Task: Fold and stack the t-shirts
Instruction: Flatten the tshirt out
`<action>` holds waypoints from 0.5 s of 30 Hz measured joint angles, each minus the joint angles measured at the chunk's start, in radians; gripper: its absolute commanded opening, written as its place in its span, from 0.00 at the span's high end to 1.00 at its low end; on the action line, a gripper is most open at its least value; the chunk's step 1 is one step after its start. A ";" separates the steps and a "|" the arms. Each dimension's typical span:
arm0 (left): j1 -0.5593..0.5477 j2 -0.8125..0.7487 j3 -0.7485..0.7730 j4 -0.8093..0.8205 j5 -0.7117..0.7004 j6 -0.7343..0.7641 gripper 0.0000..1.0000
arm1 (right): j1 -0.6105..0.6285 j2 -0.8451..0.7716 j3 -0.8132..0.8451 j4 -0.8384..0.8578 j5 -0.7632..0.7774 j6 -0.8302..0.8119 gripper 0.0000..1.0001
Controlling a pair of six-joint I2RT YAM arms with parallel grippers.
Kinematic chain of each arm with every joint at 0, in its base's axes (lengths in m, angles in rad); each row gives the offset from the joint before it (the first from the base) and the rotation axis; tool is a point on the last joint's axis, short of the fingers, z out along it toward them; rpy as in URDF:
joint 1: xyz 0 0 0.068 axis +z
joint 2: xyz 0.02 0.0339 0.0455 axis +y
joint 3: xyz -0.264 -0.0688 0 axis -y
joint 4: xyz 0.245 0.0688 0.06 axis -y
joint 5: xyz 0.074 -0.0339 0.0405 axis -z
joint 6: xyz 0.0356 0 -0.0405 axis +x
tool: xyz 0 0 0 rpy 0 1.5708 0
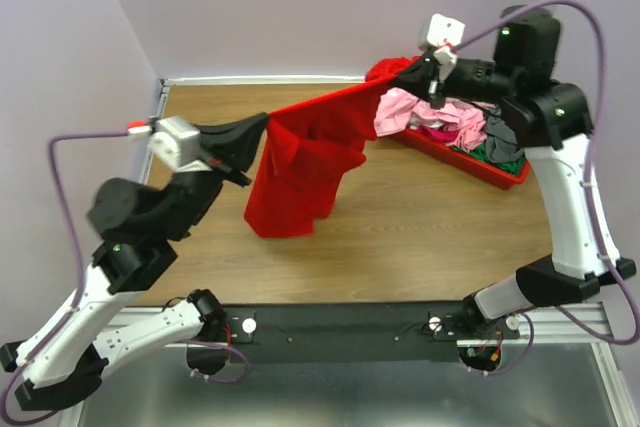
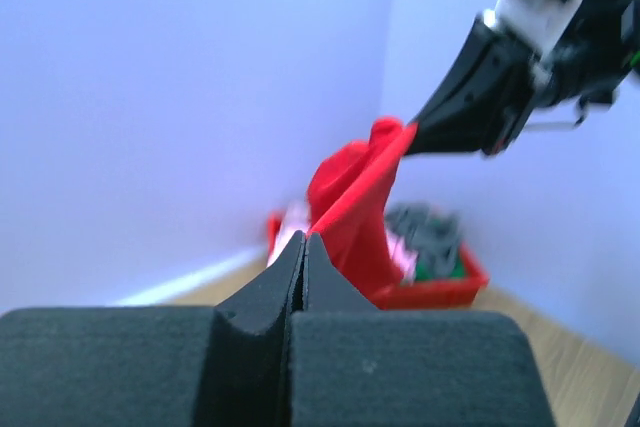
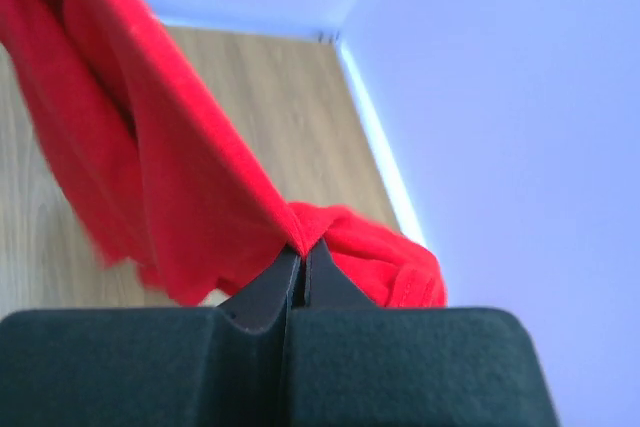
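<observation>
Shirt edge taut between left claw, right claw.

Matt cloth red t-shirt, wood-grain table

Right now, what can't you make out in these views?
- Top view: how many shirts lie in the red tray; tangled, and the right arm covers some.
- Top view: which parts of the red t-shirt the left gripper and right gripper pinch; folds hide them.
- Left wrist view: tray contents; blurred, behind the t-shirt.
- Right wrist view: the t-shirt's far end; cut off by the top-left edge.
</observation>
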 measured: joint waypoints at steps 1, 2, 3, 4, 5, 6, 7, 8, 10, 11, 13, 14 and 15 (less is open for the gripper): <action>-0.001 -0.010 0.034 0.022 0.025 0.010 1.00 | 0.001 -0.010 0.027 0.000 -0.011 0.005 1.00; -0.001 -0.011 0.066 0.036 0.058 0.017 1.00 | 0.005 -0.020 0.068 -0.003 -0.026 0.012 0.99; -0.001 -0.010 0.097 0.050 0.084 0.021 1.00 | 0.006 -0.026 0.098 -0.002 -0.037 0.017 1.00; -0.001 -0.004 0.124 0.061 0.117 0.022 1.00 | 0.006 -0.032 0.126 -0.002 -0.048 0.026 0.99; -0.001 0.004 0.149 0.072 0.157 0.020 1.00 | 0.005 -0.036 0.147 -0.002 -0.056 0.036 1.00; -0.001 0.013 0.169 0.075 0.188 0.014 1.00 | 0.004 -0.040 0.160 -0.001 -0.058 0.044 1.00; -0.001 0.026 0.186 0.078 0.220 0.005 1.00 | 0.000 -0.047 0.167 -0.001 -0.058 0.058 1.00; -0.001 0.042 0.203 0.082 0.255 -0.004 1.00 | -0.006 -0.055 0.171 -0.001 -0.054 0.068 1.00; -0.001 0.075 0.224 0.093 0.317 -0.027 1.00 | -0.016 -0.068 0.171 -0.001 -0.030 0.090 1.00; -0.001 0.095 0.235 0.100 0.351 -0.041 1.00 | -0.021 -0.071 0.171 -0.001 -0.018 0.097 0.99; -0.001 0.132 0.249 0.114 0.408 -0.071 1.00 | -0.029 -0.080 0.171 -0.001 0.015 0.115 1.00; -0.001 0.146 0.254 0.119 0.432 -0.082 1.00 | -0.036 -0.083 0.171 -0.001 0.037 0.126 1.00; -0.001 0.161 0.260 0.128 0.456 -0.095 1.00 | -0.038 -0.085 0.171 -0.001 0.044 0.130 1.00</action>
